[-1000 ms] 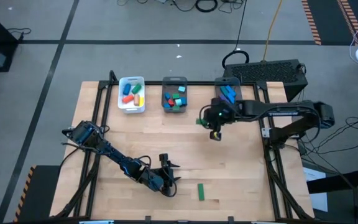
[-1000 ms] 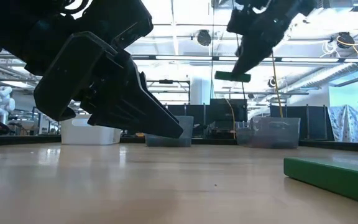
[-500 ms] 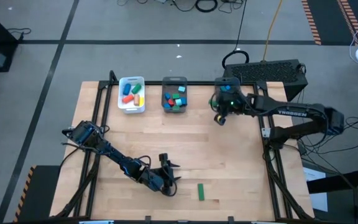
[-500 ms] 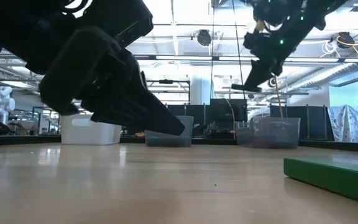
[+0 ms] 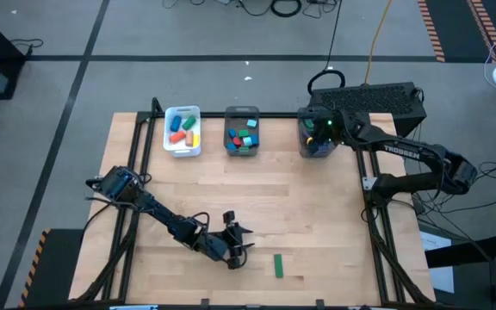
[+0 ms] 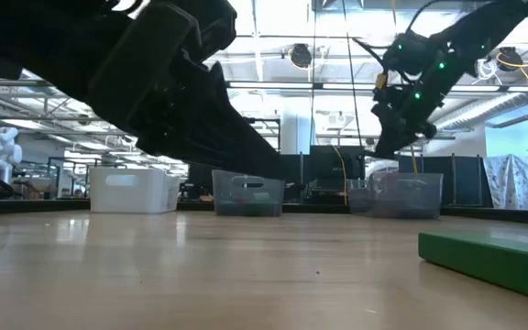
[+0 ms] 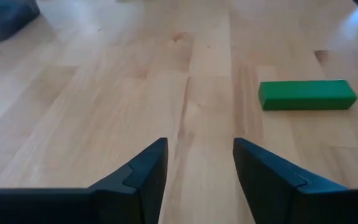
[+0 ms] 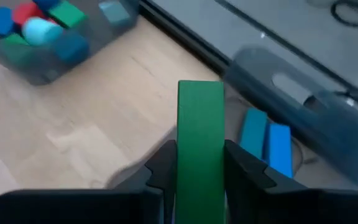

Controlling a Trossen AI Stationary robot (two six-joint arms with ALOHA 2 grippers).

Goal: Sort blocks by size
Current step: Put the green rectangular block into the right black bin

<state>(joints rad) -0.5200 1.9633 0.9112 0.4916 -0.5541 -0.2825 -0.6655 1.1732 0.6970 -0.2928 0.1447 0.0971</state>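
Right gripper (image 5: pixel 319 136) has swung from table centre to the far-right bin (image 5: pixel 315 146) at 1 o'clock and now hangs over it. My jaws there are clamped on a long green bar (image 8: pixel 201 140), held across its narrow width. Blue bars (image 8: pixel 266 144) already lie in that bin. Left gripper (image 7: pixel 197 165) sits low near the front edge at 6 o'clock, jaws parted, empty, narrower than a second ago. Second green bar (image 5: pixel 278 265) lies flat on the table (image 5: pixel 317 224), just beyond it at 5 o'clock. Looks rigid, light, smooth-faced, matte green, rectangular. My guess: it could slip if pinched off-centre, so I'd grip mid-length across the short sides. Middle bin (image 5: pixel 242 138) and white tray (image 5: pixel 182 131) at 12 and 11 hold the shorter mixed-colour blocks (image 5: pixel 241 136).
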